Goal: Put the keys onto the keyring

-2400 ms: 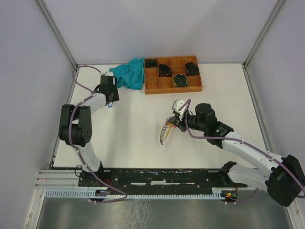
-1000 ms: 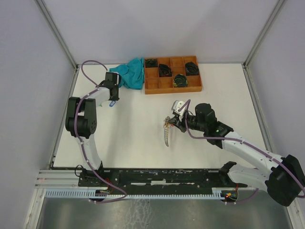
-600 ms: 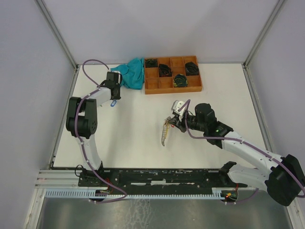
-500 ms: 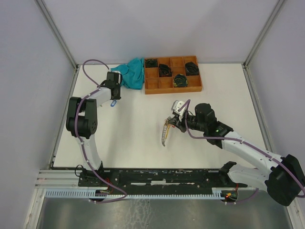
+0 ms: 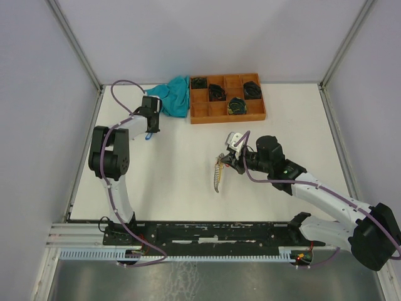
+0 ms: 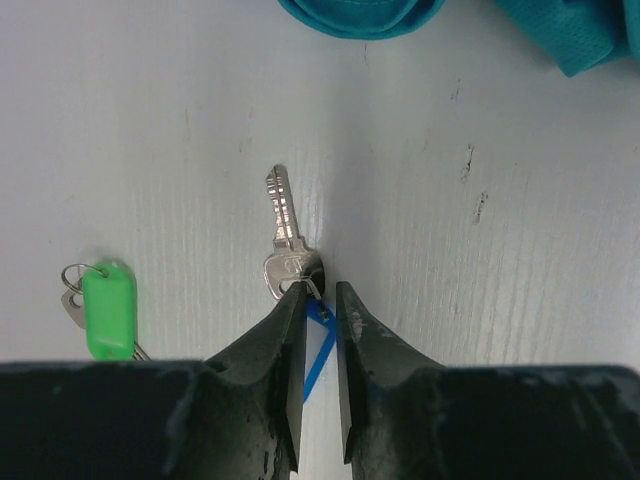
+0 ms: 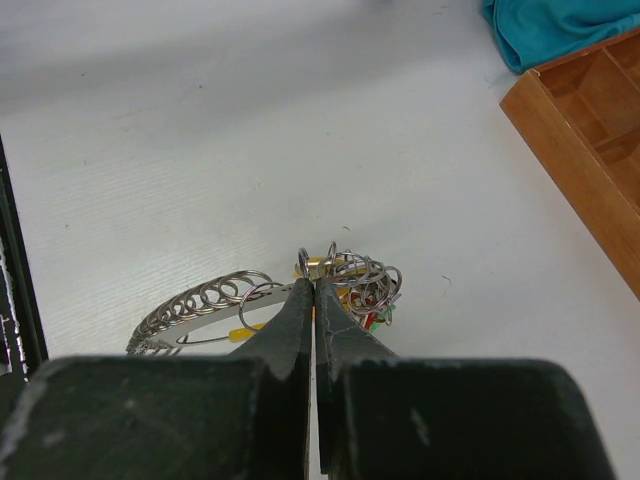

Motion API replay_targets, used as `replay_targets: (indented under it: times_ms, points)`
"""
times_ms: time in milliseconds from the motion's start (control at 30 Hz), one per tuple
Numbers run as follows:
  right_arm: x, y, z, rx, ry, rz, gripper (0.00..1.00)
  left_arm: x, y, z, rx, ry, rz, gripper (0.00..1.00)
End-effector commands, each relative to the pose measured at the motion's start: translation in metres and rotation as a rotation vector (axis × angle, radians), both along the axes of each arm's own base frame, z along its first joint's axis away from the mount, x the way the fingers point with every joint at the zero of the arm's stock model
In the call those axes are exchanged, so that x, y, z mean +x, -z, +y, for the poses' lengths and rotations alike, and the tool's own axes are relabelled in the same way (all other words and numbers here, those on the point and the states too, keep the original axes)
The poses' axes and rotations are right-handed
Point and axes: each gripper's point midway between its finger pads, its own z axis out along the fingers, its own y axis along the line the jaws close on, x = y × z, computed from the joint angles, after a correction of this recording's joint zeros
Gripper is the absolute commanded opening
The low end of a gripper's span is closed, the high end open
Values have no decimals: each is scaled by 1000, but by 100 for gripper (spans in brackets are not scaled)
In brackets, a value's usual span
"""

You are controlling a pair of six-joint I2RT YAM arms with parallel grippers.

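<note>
Left gripper (image 6: 320, 290) has narrowed around 1 blue-tagged key (image 6: 284, 238) — pickup starting, grip unproven; right gripper (image 7: 313, 284) clamps the keyring (image 7: 195, 304).

The top external camera sits high above and behind the arm bases. It looks down and forward over the whole table (image 5: 188, 157), from far enough to take in both arms and the side walls. The left wrist camera looks along the left claw (image 6: 320, 292), almost straight down at the table from very close. The teal cloth (image 6: 360, 15) at its upper edge also shows at the table's far edge in the top view. The right wrist camera looks past the right claw (image 7: 313, 285) at a lower slant across the table, close to the keyring (image 7: 200, 305). The orange-brown tray (image 7: 575, 150) and the same cloth fill its upper right corner. The top view shares all three.
</note>
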Motion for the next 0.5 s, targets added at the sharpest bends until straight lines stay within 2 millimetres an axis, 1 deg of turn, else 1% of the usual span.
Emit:
replay_targets:
  times_ms: [0, 167, 267, 300, 333, 367, 400, 467]
  points:
    - [6, -27, 7, 58, -18, -75, 1, 7, -1, -1, 7, -19, -19, 22]
    - [6, -28, 7, 60, -19, -78, 0, 5, -9, 1, 13, -17, -31, 12]
    - [6, -28, 7, 59, -19, -78, 1, 2, -19, 1, 8, -10, -47, 6]
    - [5, -29, 7, 60, -20, -78, 1, 0, -25, 0, 4, -7, -57, 4]
    - [5, -29, 7, 60, -20, -79, 1, -2, -27, -2, -3, 0, -59, 3]
    - [5, -30, 7, 62, -22, -77, 1, -2, -36, -4, -14, 8, -77, 3]
    - [5, -31, 7, 65, -25, -76, 1, -4, -40, -7, -24, 18, -85, 3]
    - [2, -31, 9, 63, -39, -65, 0, -8, -54, -18, -53, 56, -117, 3]
